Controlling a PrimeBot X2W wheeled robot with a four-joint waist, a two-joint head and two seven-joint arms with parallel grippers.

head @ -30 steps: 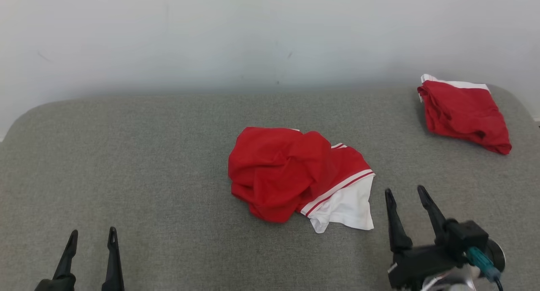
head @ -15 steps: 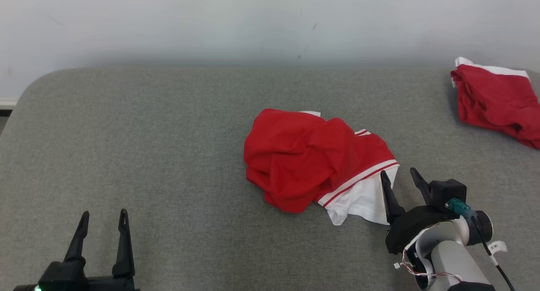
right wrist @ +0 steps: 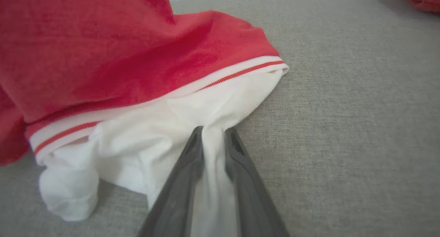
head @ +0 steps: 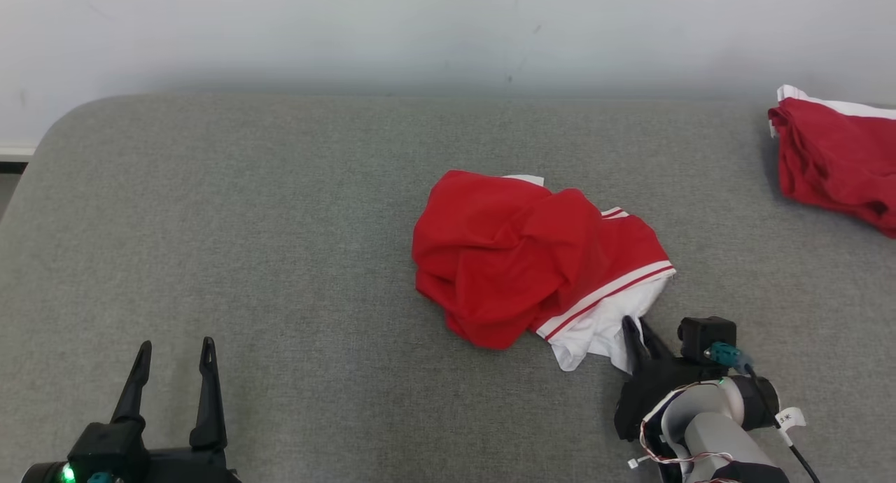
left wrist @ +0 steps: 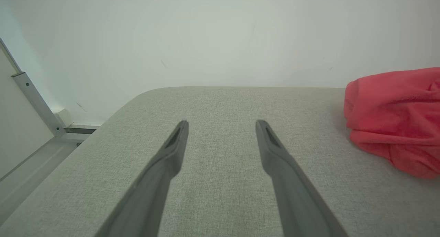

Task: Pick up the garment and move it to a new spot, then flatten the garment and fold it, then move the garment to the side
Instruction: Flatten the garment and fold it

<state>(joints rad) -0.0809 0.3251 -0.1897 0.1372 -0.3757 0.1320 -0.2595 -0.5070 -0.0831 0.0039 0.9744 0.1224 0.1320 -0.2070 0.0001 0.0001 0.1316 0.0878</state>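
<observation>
R gripper (head: 635,327), forearm low, fingers angled up-left, pinched on white hem of crumpled red-and-white fabric garment (head: 518,259), mid grey woven surface (head: 280,224). L gripper (head: 175,346) spread wide, holding nothing, well apart.

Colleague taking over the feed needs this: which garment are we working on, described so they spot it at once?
On the grey cushioned surface, look just right of centre for the crumpled garment, a loose red heap. Unlike the folded red garment at the far right edge, it has a white panel under red-and-white stripes, pinched by the right gripper.
</observation>
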